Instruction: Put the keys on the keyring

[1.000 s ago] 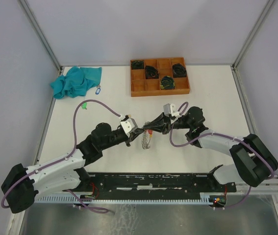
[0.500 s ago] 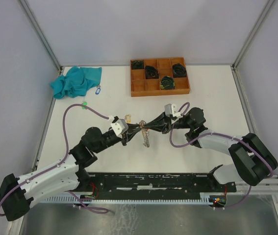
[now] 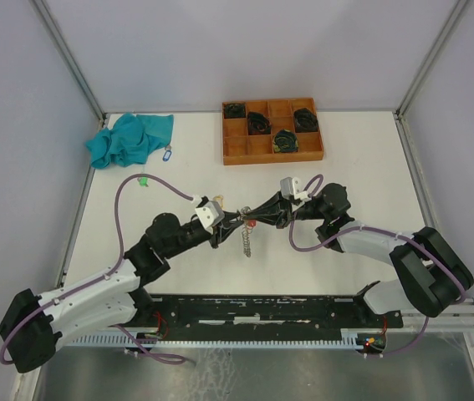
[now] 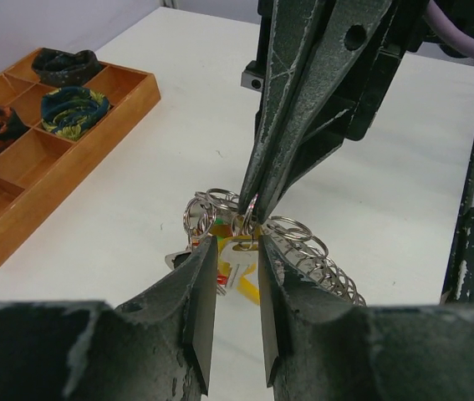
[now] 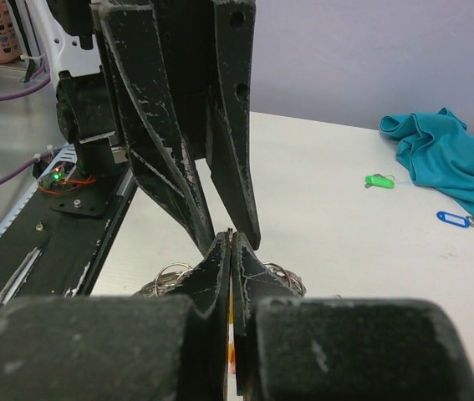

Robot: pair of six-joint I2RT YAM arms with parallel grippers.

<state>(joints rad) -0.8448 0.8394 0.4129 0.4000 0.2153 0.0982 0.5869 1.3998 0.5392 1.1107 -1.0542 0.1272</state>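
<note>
Left gripper [image 4: 237, 244]: jaws parted a little, 1 finger each side of the yellow-tagged key [image 4: 247, 290].
Right gripper [image 5: 231, 238]: pinched tight on the keyring [image 4: 303, 244], mid-table, tip to tip with the left.
Loose keys: green-tagged key [image 5: 379, 180] and blue-tagged key [image 5: 451, 219] lie near the teal cloth [image 5: 445, 154], well apart from both grippers.

The tray [image 3: 257, 160] sits at the far edge of the surface [image 3: 370, 167], right of centre, with bundles [image 3: 285, 140] in four of its compartments. The cloth [image 3: 128, 139] lies in the far left corner. The first key [image 3: 167, 154] is just beside the cloth's right side, and the second key [image 3: 144, 180] lies nearer, close to the left edge. At mid-surface the left end effector [image 3: 234, 220] and right end effector [image 3: 252, 219] meet tip to tip over the rings [image 3: 246, 241], with a third key [image 4: 238, 276] among them.
</note>
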